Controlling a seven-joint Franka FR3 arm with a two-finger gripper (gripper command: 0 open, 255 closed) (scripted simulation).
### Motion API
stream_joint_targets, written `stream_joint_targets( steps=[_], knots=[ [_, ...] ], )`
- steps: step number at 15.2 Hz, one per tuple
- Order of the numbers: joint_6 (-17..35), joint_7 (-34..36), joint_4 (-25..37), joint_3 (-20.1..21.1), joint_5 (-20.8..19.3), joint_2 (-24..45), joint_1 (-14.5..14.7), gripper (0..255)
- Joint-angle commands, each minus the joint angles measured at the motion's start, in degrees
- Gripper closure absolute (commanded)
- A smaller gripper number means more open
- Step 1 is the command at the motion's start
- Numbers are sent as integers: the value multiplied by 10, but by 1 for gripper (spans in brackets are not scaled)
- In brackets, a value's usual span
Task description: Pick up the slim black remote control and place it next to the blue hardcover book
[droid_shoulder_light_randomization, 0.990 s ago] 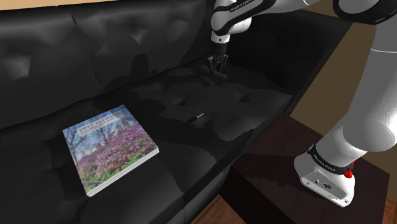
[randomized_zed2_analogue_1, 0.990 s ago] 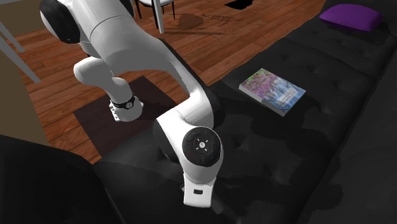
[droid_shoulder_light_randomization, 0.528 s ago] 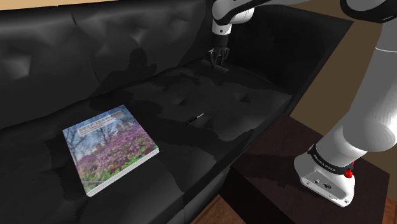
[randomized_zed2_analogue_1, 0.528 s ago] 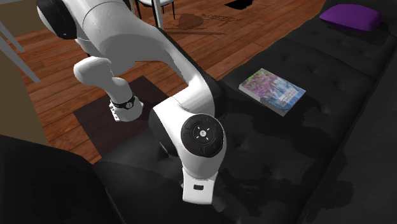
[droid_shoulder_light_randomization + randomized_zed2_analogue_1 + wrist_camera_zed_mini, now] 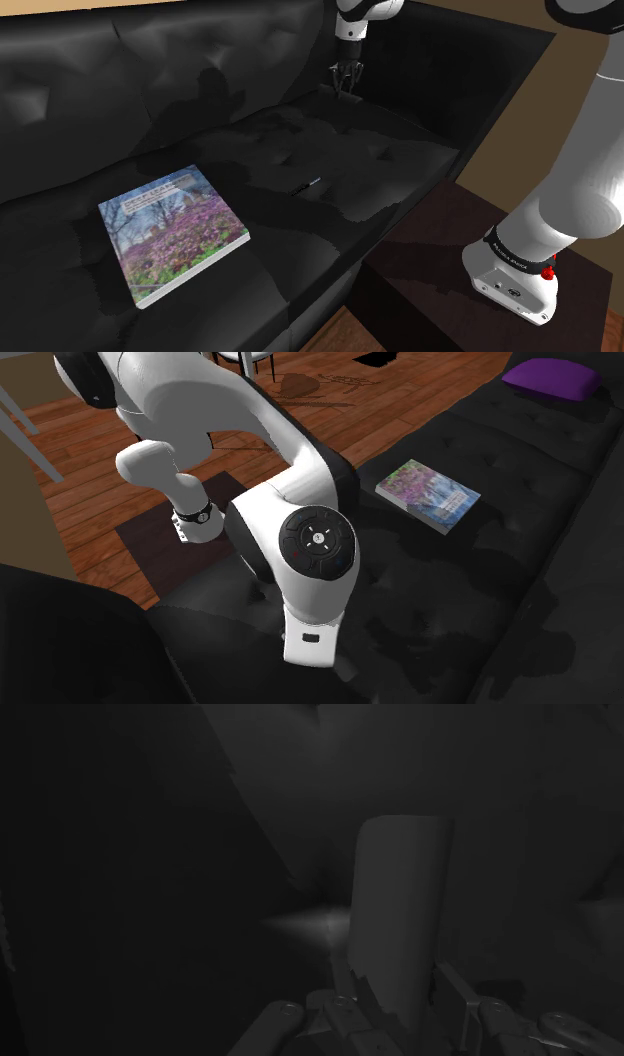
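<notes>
In the wrist view a slim dark remote [image 5: 400,904] with a rounded end stands between my two fingers, and my gripper [image 5: 400,1000] is shut on it. From the shoulder view my gripper [image 5: 346,86] hangs a little above the back of the black sofa seat [image 5: 330,150], near the backrest. The book [image 5: 170,232] lies flat on the seat far toward the shoulder view's left, its cover showing pink blossoms and a bluish top. It also lies on the seat beyond the arm in the second exterior view [image 5: 428,494].
A small dark object [image 5: 307,184] lies on the seat between gripper and book. The sofa's armrest [image 5: 480,90] rises beside my stand [image 5: 450,250]. A purple cushion [image 5: 553,377] rests at the sofa's far end. Wooden floor [image 5: 120,462] lies in front.
My gripper has risen from the seat cushion toward the backrest, carrying the remote with it. The book and the small dark object have not moved.
</notes>
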Motion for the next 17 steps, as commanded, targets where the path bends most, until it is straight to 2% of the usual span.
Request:
stream_joint_targets(
  steps=[1,3,10,17],
  knots=[
    [-17,2,12,0,0,-5,0,255],
    [-26,3,19,0,-1,-7,0,255],
    [8,79,-76,32,2,-74,49,255],
    [31,162,-133,71,9,-117,97,255]
  ],
)
